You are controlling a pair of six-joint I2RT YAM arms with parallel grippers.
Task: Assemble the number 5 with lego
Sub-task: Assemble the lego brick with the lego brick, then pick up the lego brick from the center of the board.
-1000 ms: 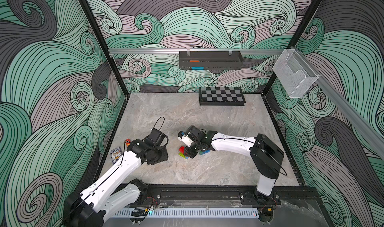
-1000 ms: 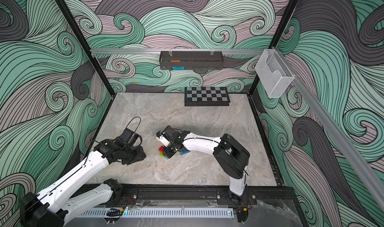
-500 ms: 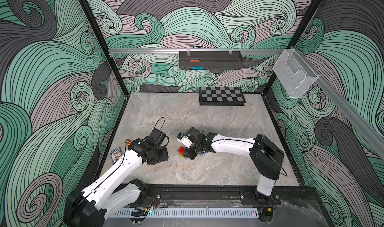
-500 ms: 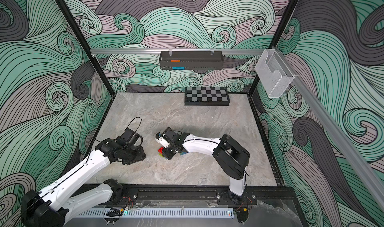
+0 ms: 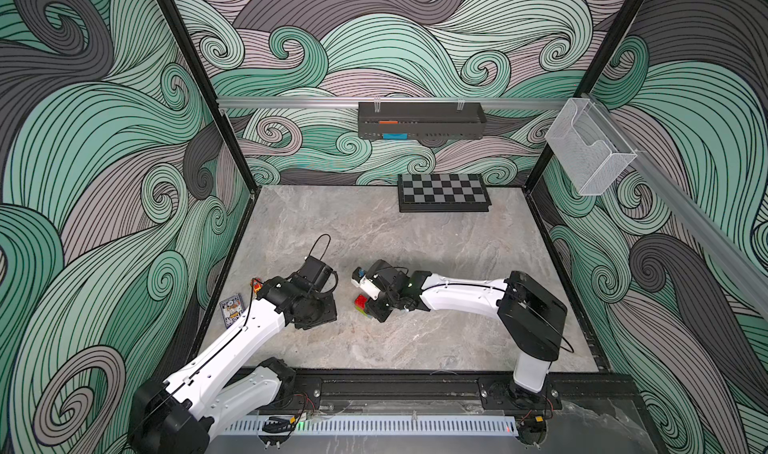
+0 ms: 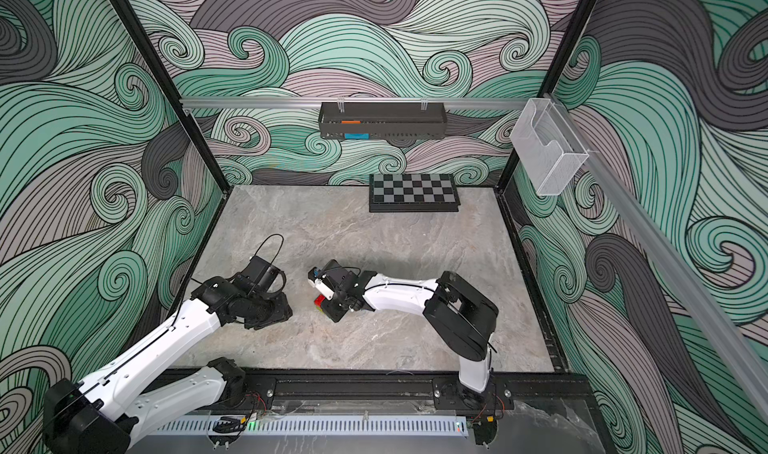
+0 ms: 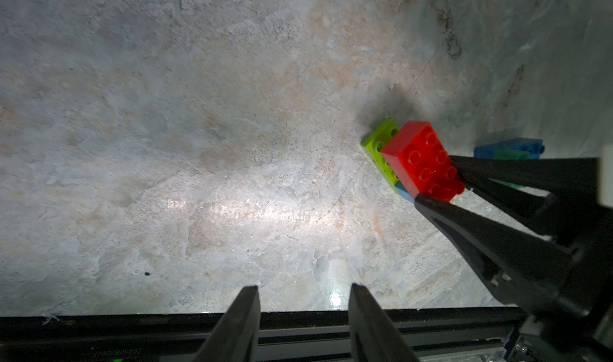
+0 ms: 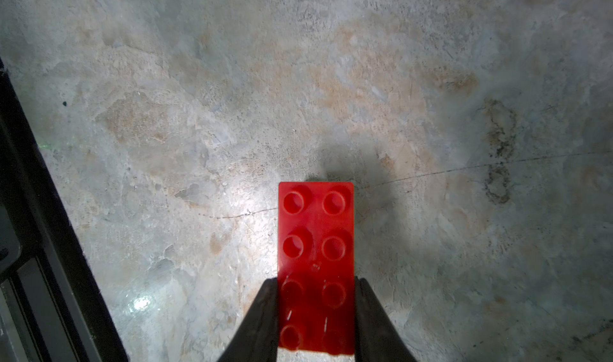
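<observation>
Two right jaws pinch the red brick (image 8: 316, 261); left jaws gape empty, seemingly clear of it.

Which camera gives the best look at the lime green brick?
The left wrist view: the lime green brick lies on the table with studs visible, partly under the red brick. Both top views show a green sliver. The right wrist view hides it.
</observation>
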